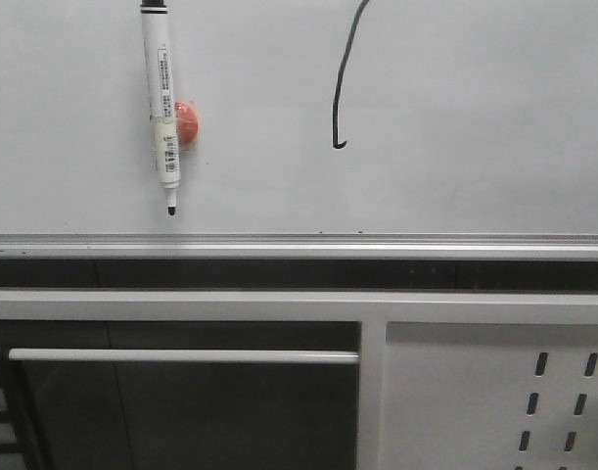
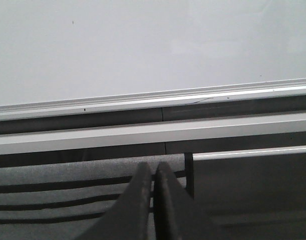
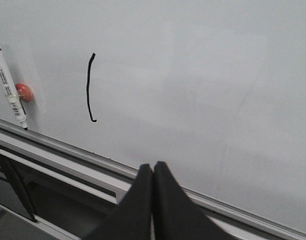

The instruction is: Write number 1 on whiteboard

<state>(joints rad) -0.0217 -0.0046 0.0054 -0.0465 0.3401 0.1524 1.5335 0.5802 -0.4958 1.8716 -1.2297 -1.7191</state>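
On my right wrist camera the right pincer (image 3: 152, 172) is pulled back from the whiteboard (image 3: 203, 75), pointing at its silver bottom rail (image 3: 82, 150), its fingers pressed together and holding nothing. The left pincer (image 2: 154, 172) sits low, aimed at the frame beneath the board, fingers likewise together and empty. Neither arm appears in my front view. Past the rail, the number 1 (image 1: 340, 93) stands on the board as a thin black stroke, slightly curved, with a small hook at its lower end. Well to its left a white marker (image 1: 161, 108) hangs tip-down, an orange-red magnet (image 1: 187, 122) just beside it.
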